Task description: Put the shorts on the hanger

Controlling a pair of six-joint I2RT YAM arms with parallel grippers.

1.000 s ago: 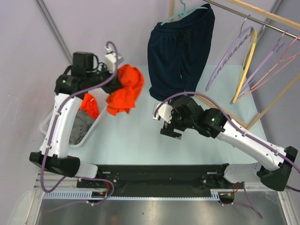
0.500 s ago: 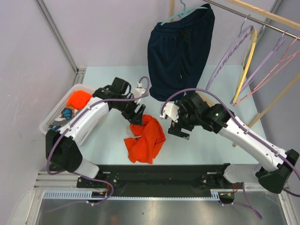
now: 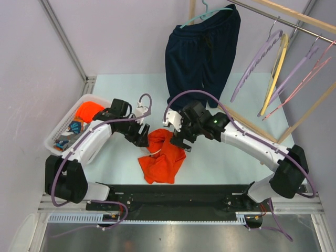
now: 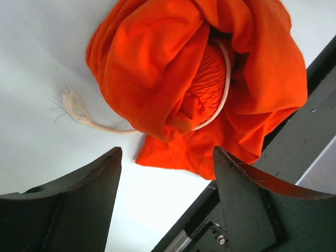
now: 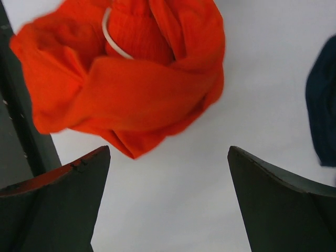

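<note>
The orange shorts (image 3: 163,157) lie crumpled on the table near the front rail, with the waistband and white drawstring (image 4: 79,113) showing. My left gripper (image 3: 142,137) is open just left of the heap's top, and in its wrist view the shorts (image 4: 194,79) lie beyond the empty gripper (image 4: 165,157). My right gripper (image 3: 178,143) is open just right of the heap. In the right wrist view the shorts (image 5: 126,73) lie ahead of the open gripper (image 5: 168,152), nearer the left finger. The lavender hanger (image 3: 255,62) hangs on the rack at the back right.
Navy shorts (image 3: 202,52) hang on a teal hanger (image 3: 202,14) at the back centre. A yellow hanger (image 3: 275,71) and pink ones (image 3: 304,79) share the wooden rack. A white basket (image 3: 59,131) with clothes stands at the left. The black rail (image 3: 178,191) runs along the front.
The left gripper carried the shorts from above the basket to the table, opened and let them go. The right arm has swung left, up to the heap.
</note>
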